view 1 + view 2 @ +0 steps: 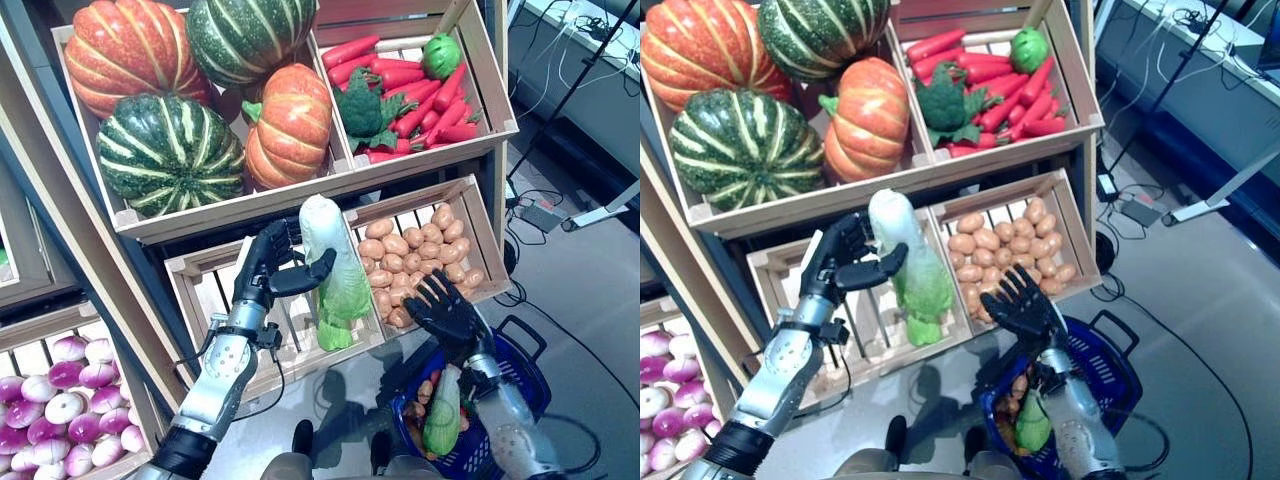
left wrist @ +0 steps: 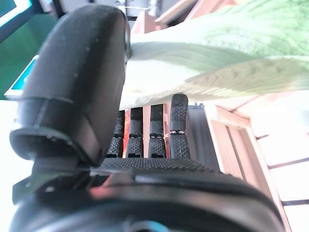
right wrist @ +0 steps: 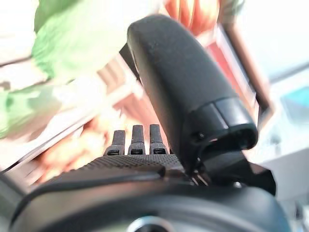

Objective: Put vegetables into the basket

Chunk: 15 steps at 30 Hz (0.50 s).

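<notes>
Left hand (image 1: 268, 262) curled round a pale green cabbage (image 1: 335, 270), thumb across its front, held upright in front of the slatted wooden crate (image 1: 215, 290). Right hand (image 1: 447, 312) spread, empty, above the blue basket (image 1: 525, 375), beside the potatoes (image 1: 415, 250).

No readable text, label, number or sign can be made out in any of the views.
</notes>
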Available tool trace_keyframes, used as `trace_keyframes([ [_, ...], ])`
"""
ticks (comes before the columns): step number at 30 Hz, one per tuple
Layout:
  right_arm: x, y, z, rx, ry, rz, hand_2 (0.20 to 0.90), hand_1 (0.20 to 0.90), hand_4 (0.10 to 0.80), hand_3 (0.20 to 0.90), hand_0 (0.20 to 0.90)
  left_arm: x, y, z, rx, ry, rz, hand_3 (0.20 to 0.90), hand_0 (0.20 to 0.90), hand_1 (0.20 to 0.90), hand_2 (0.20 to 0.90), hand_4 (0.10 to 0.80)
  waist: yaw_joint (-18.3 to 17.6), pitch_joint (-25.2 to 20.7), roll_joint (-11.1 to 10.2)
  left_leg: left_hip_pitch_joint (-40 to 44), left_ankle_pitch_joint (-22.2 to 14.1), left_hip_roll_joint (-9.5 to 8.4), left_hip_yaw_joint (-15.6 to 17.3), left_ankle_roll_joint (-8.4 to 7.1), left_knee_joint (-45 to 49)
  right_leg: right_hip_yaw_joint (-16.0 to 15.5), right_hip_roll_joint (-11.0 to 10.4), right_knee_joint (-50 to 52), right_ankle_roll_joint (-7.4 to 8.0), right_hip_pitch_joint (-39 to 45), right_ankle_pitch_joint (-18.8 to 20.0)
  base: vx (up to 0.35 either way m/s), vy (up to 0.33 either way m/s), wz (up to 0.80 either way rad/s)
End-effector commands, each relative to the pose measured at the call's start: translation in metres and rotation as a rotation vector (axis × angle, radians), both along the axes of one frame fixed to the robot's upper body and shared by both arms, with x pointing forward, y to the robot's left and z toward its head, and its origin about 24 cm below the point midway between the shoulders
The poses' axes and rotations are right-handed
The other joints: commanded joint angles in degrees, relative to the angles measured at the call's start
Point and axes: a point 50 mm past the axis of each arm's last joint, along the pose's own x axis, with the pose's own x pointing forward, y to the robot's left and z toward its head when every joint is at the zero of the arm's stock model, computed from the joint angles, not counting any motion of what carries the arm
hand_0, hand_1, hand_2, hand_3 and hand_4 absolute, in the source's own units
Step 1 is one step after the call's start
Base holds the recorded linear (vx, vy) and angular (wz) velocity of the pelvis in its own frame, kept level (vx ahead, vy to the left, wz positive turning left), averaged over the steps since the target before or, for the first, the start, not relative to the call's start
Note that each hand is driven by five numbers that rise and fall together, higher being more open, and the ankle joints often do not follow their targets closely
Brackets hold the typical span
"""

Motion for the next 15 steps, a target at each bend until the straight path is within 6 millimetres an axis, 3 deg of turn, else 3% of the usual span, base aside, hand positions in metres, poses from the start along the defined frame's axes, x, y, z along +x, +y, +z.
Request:
trace_keyframes([
  [1,0.015,0.006,0.049,-0.049,-0.257,0.147,0.9,0.9,0.8,0.9,0.9,0.006,-0.002,0.05,0.073,-0.253,-0.068,0.3,0.3,0.3,0.3,0.4,-0.17,-6.3,-1.76,-0.42,-5.02,-3.2,1.14,1.75,3.88,0.95,-2.64,0.13,1.45,-1.79,4.85,0.028,0.014,0.07],
  [6,0.02,0.017,0.066,-0.049,-0.312,0.234,0.9,0.9,0.8,0.9,0.9,0.007,-0.008,0.052,0.071,-0.254,-0.119,0.3,0.3,0.3,0.3,0.4,0.14,-6.78,-1.46,0.05,-4.99,-3.16,0.96,1.68,3.27,0.79,-2.95,-0.55,1.71,-1.29,4.92,0.004,0.002,0.01],
  [8,0.02,0.03,0.07,-0.022,-0.315,0.309,0.9,0.9,0.8,0.9,0.9,0.006,-0.016,0.054,0.064,-0.26,-0.158,0.3,0.3,0.3,0.3,0.4,0.28,-7.03,-1.25,0.34,-4.99,-3.06,0.89,1.6,2.95,0.73,-3.07,-0.78,1.8,-1.03,4.92,0.0,0.0,0.0],
  [15,0.016,0.052,0.061,0.011,-0.242,0.477,0.9,0.9,0.8,0.9,0.9,0.003,-0.03,0.054,0.048,-0.262,-0.255,0.3,0.3,0.3,0.3,0.4,0.61,-7.71,-1.19,0.7,-4.89,-2.76,0.9,1.23,2.41,0.25,-3.36,-1.05,2.05,-0.7,4.79,0.0,0.0,0.0],
])
